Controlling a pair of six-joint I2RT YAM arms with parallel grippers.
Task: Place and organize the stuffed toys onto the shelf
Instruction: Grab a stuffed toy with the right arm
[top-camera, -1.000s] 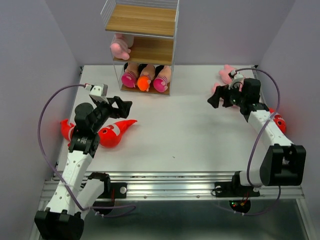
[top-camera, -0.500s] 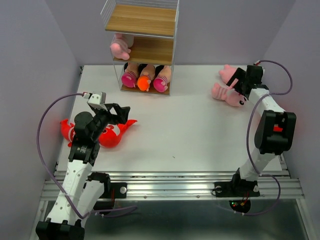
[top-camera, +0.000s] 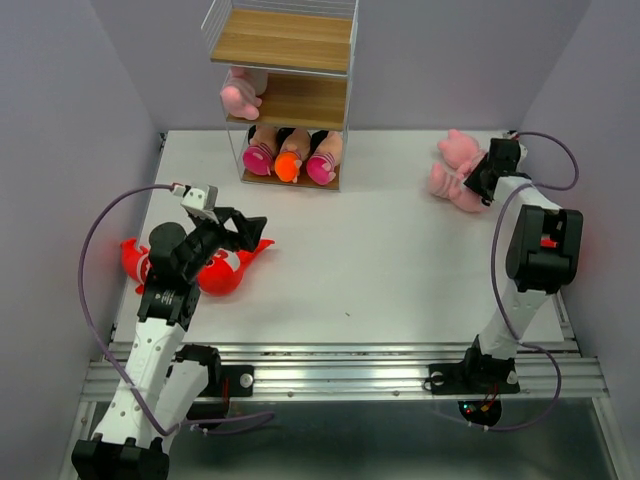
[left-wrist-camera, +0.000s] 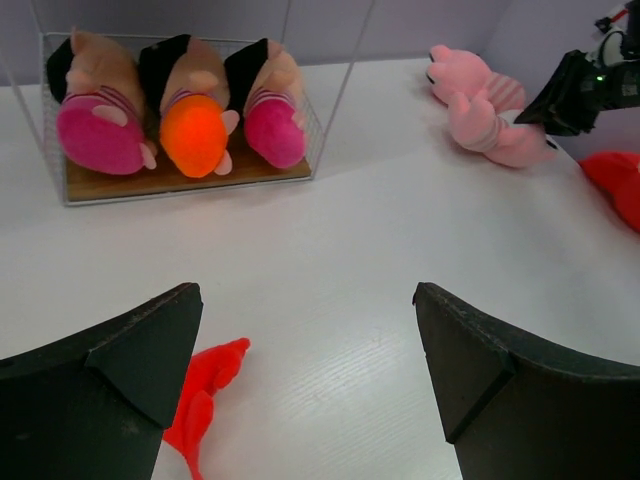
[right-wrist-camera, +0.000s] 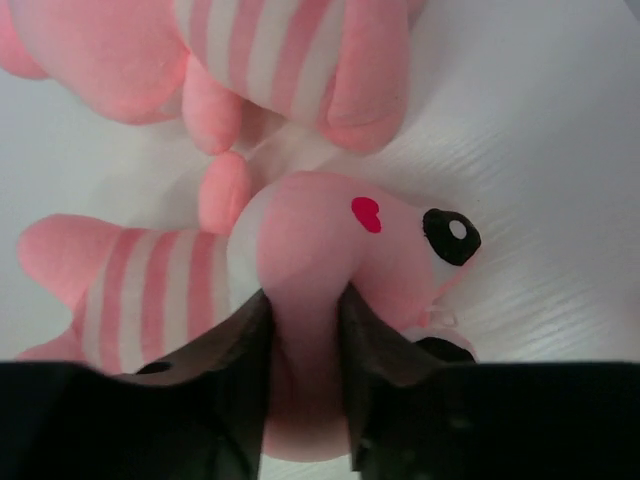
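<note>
At the right gripper (right-wrist-camera: 300, 325): two dark fingers pinched shut on a soft pink plush animal with a striped body (right-wrist-camera: 310, 225), which has a red heart mark and a black bead eye. It lies on the white table (top-camera: 400, 260), far right.
Beside it: a second pink striped plush (right-wrist-camera: 290, 60), touching the first.
Left gripper (top-camera: 245, 222): spread wide, holding nothing, hovering over the tail of a red plush clownfish with white bands (top-camera: 225, 268).
Red plush count: two at the left, the second red clownfish (top-camera: 132, 260) half hidden behind the arm; a third red plush (left-wrist-camera: 612, 185) shows near the right arm, shape unclear.
Shelf: tall white wire rack with light wooden boards (top-camera: 285, 40), at the table's far edge.
Middle board: one pink plush (top-camera: 240, 97).
Bottom board: three round dark-haired dolls side by side — a magenta doll (top-camera: 258, 157), an orange doll (top-camera: 288, 165), another magenta doll (top-camera: 322, 165).
</note>
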